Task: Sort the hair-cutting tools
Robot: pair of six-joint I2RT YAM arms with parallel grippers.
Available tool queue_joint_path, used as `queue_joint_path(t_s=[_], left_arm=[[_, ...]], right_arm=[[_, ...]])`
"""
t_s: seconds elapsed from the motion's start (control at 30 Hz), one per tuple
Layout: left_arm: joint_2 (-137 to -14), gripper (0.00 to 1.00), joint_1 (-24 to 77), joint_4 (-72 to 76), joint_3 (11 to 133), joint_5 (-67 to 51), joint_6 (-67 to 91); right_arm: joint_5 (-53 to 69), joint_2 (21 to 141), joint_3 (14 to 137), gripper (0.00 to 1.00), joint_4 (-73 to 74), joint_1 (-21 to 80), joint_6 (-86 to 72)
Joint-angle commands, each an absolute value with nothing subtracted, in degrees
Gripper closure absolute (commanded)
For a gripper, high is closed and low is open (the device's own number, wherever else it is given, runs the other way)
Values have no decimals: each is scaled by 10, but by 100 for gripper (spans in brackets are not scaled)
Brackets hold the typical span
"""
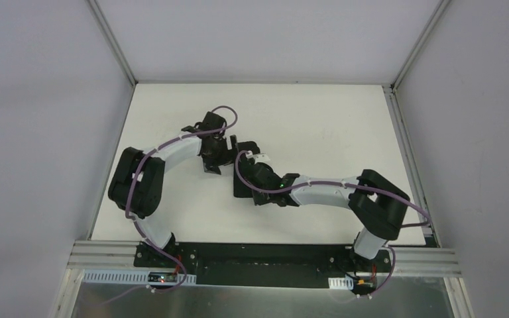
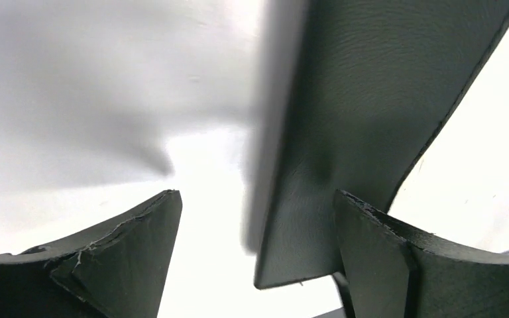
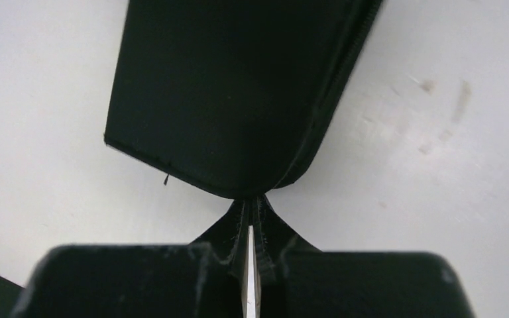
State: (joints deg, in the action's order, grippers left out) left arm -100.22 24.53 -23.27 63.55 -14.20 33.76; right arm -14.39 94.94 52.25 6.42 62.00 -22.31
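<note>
None of the hair-cutting tools show in any view. A flat black zip case (image 3: 232, 93) lies on the white table between my two grippers. In the left wrist view a textured black flap of the case (image 2: 364, 112) stands between the jaws, close against the right finger (image 2: 378, 258). My left gripper (image 2: 255, 199) is open wide and does not clamp the flap. My right gripper (image 3: 250, 212) is shut, its tips touching the case's rounded near corner. Whether anything is pinched there I cannot tell. From above, the left gripper (image 1: 211, 164) and the right gripper (image 1: 237, 144) meet mid-table.
The white table (image 1: 318, 126) is walled by grey panels at the back and both sides. Faint brown smudges (image 3: 447, 112) mark the tabletop right of the case. Both arm bases sit on a black rail (image 1: 265, 255) at the near edge.
</note>
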Motion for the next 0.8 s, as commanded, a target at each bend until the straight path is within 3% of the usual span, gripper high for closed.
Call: queue_joint_path(t_s=[0.0, 0.17, 0.4, 0.77], left_arm=[[-893, 12, 192, -259, 601, -60, 375], [-763, 10, 154, -246, 490, -63, 452], [-668, 23, 153, -165, 355, -131, 577], [-710, 35, 157, -8, 303, -153, 649]], right_arm=[[-93, 1021, 615, 100, 63, 623, -206], [-78, 1086, 688, 100, 53, 624, -215], [-46, 1147, 744, 100, 41, 623, -237], [-30, 1172, 763, 100, 39, 623, -248]])
